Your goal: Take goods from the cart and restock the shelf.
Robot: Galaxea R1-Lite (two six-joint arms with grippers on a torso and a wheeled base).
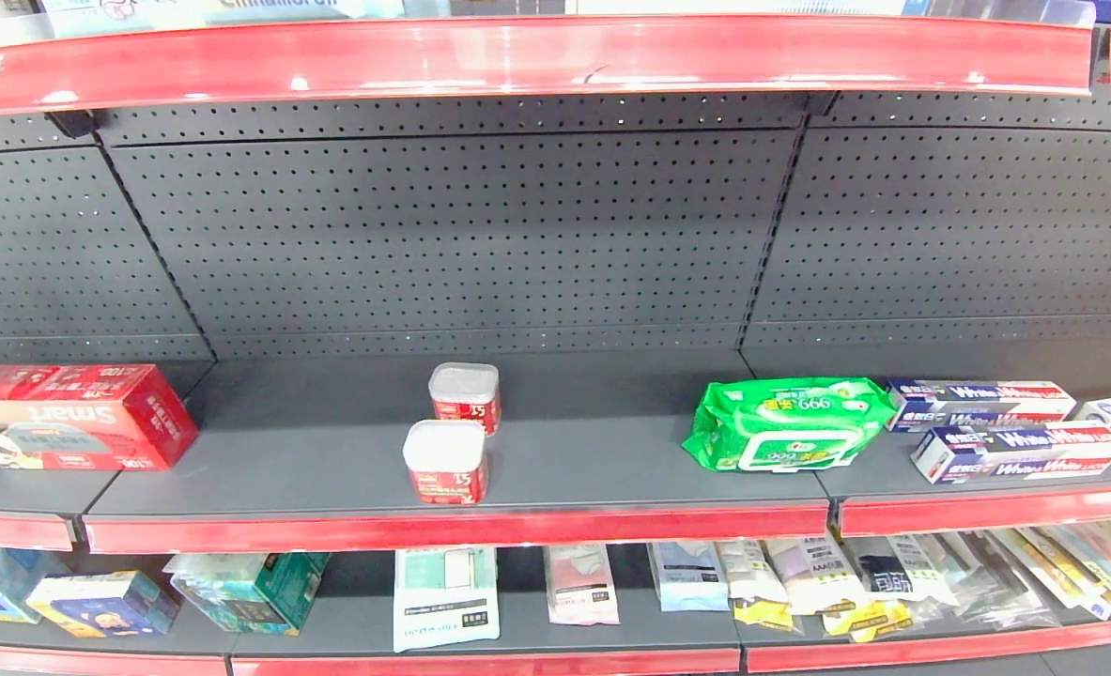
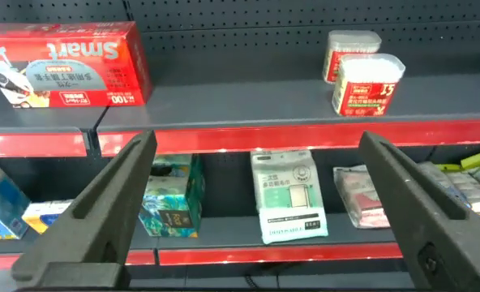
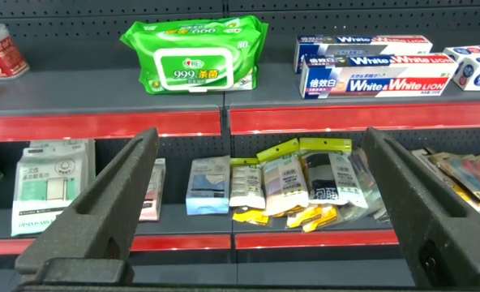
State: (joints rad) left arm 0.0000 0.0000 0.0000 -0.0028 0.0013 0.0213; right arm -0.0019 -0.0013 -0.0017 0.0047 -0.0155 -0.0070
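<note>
Grey shelf (image 1: 330, 441): tubs (image 1: 445, 460), green wipes (image 1: 788, 424), toothpaste boxes (image 1: 996, 449)

The front tub (image 1: 445, 460) stood on the shelf (image 1: 611, 451), near its front edge. The back tub (image 1: 464, 396) stood just behind the front tub, a little to the right. A big box (image 1: 71, 416) lay far to the left of the front tub. A pack of wipes (image 1: 785, 422) lay well to its right, and the toothpaste boxes (image 1: 996, 432) lay farther right still. Below the front tub, a flat packet (image 1: 445, 596) lay on the lower shelf (image 1: 522, 601).
</note>
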